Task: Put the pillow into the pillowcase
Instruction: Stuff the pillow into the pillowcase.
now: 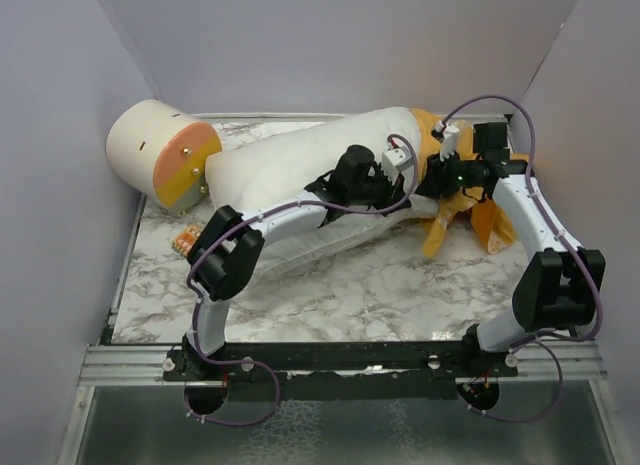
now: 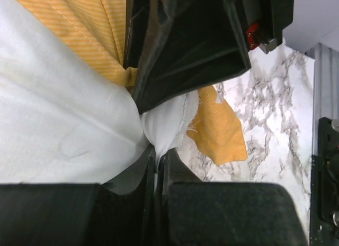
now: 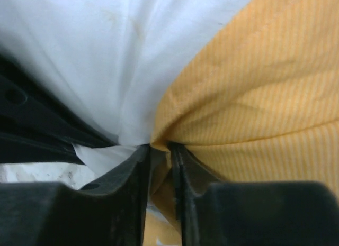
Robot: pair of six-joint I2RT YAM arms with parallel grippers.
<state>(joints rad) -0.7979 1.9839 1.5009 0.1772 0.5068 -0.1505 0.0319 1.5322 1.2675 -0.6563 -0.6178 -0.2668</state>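
Pillow (image 1: 290, 170) corner is pinched in the closed left tool (image 2: 157, 151); pillowcase (image 1: 490, 220) edge is gripped by the right tool (image 3: 159, 148); tabletop (image 1: 400, 295) is seen nearside.

left end effector (image 2: 157, 152): clamped shut | right end effector (image 3: 159, 147): pinching, jaws barely apart

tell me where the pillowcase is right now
In the top view the pillowcase is at the far right of the table, bunched at the right end of the pillow, loose flaps trailing beside the right arm.
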